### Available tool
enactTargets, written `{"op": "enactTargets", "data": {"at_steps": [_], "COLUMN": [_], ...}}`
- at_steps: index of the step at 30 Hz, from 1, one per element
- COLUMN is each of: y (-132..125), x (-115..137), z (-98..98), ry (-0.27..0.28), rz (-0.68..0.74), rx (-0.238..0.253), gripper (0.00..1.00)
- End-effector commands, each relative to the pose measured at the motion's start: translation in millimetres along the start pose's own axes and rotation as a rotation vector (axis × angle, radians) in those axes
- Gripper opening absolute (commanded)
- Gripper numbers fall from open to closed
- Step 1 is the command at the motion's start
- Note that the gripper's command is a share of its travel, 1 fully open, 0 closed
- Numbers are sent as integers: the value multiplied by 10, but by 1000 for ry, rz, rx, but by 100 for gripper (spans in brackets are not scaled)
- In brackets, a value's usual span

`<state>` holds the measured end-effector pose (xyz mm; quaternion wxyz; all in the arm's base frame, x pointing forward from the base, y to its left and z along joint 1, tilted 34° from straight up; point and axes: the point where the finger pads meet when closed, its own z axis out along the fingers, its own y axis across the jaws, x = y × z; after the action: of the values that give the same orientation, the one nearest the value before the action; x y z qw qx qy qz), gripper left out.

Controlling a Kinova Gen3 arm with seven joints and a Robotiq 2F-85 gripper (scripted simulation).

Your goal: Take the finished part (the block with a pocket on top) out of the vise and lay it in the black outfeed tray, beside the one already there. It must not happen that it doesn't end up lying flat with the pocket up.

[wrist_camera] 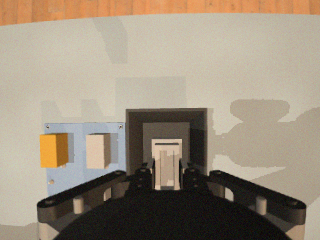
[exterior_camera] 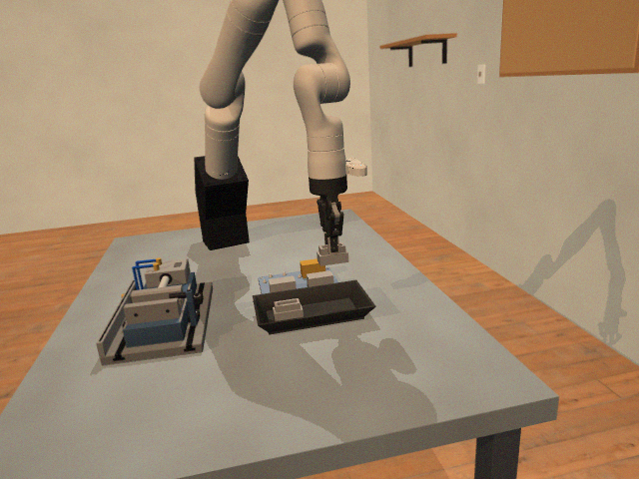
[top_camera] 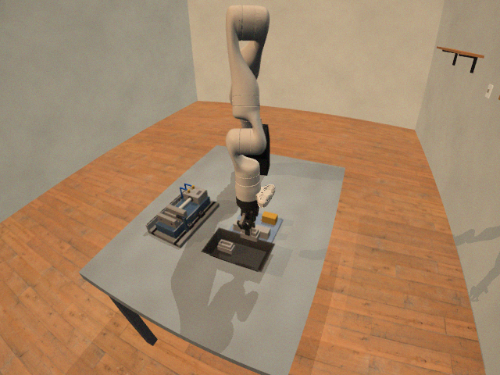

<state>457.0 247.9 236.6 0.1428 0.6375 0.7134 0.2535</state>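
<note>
My gripper (top_camera: 248,231) (exterior_camera: 332,247) (wrist_camera: 167,167) is shut on the finished part (top_camera: 251,235) (exterior_camera: 332,256) (wrist_camera: 167,146), a light grey block with a pocket on top. The part is held level above the black tray (top_camera: 247,257) (exterior_camera: 319,315) (wrist_camera: 134,137), higher than its rim, and touches nothing below. Another light grey pocketed block (top_camera: 226,245) (exterior_camera: 288,310) lies in the left end of the tray in the top and exterior views; in the wrist view it is hidden. The vise (top_camera: 171,229) (exterior_camera: 155,332) stands to the left, with no part visible in its jaws.
A blue plate (top_camera: 278,226) (wrist_camera: 72,182) lies right behind the tray in the top and exterior views. It bears a yellow block (top_camera: 269,218) (exterior_camera: 310,268) (wrist_camera: 52,151) and light blocks, one of them (top_camera: 264,231) (exterior_camera: 319,278) (wrist_camera: 97,151) close to the tray's back wall.
</note>
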Motion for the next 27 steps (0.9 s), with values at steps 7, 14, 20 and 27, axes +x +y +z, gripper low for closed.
{"op": "enactTargets", "data": {"at_steps": [7, 14, 20, 27], "y": [4, 4, 4, 4], "x": [-4, -3, -3, -2], "z": [45, 104, 171, 286], "ry": [0, 0, 0, 0], "rz": [1, 1, 1, 1], "rx": [-1, -1, -1, -1], "gripper": [0, 0, 0, 0]}}
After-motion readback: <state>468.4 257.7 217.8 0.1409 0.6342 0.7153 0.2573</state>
